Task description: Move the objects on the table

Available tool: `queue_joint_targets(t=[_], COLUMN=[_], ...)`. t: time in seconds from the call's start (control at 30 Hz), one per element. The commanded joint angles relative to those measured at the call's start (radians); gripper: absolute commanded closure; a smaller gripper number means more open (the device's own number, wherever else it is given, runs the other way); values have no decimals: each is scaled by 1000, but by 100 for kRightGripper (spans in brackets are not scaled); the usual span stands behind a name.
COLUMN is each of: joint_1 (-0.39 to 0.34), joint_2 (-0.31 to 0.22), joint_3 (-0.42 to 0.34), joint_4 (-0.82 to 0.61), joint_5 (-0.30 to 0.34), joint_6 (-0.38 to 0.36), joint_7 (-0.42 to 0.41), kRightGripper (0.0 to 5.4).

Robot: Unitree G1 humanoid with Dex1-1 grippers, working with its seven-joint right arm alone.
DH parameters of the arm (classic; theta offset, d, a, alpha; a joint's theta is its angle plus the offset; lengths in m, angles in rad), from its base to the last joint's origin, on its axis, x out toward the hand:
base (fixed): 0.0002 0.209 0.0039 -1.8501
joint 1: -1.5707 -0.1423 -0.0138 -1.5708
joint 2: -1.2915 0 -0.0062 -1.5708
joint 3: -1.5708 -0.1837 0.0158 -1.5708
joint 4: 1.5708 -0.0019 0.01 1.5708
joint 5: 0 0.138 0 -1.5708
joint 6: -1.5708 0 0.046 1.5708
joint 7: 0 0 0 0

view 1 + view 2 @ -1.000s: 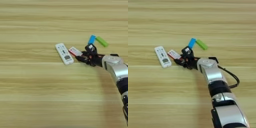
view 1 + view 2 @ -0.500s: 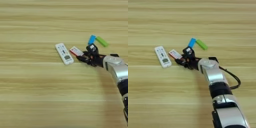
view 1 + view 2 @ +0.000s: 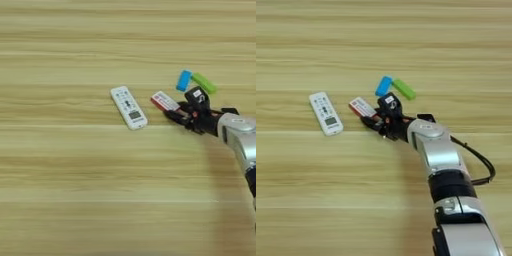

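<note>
On the tan wooden table (image 3: 60, 190) a long white remote control (image 3: 129, 107) lies slanted left of centre. To its right lies the flat red-edged white packet (image 3: 164, 101). My right gripper (image 3: 183, 108) comes in from the right and is shut on the packet's right end, one black finger (image 3: 390, 102) above it and the other below. I cannot make out the small black-topped beige square piece apart from the gripper.
A small blue piece (image 3: 184, 80) and a green piece (image 3: 204, 83) lie touching just behind the gripper. My silver forearm (image 3: 437, 150) and its black cable (image 3: 482, 162) cross the lower right of the table.
The gripper has drawn back a little to the right and the packet has come with it, widening the gap to the remote. The remote has not moved.
</note>
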Motion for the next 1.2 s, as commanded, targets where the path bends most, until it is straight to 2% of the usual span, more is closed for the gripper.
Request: queue_joint_targets(t=[0.03,0.5,0.93,1.2], joint_1=[-30,68,137,148], joint_2=[-53,-71,-65,-61], joint_3=[-50,-128,-150,-145], joint_4=[-74,-213,-297,-305], joint_5=[24,35,37,42], joint_6=[-4,111,190,213], joint_7=[-30,-130,-193,-208], kRightGripper=[331,331,331,331])
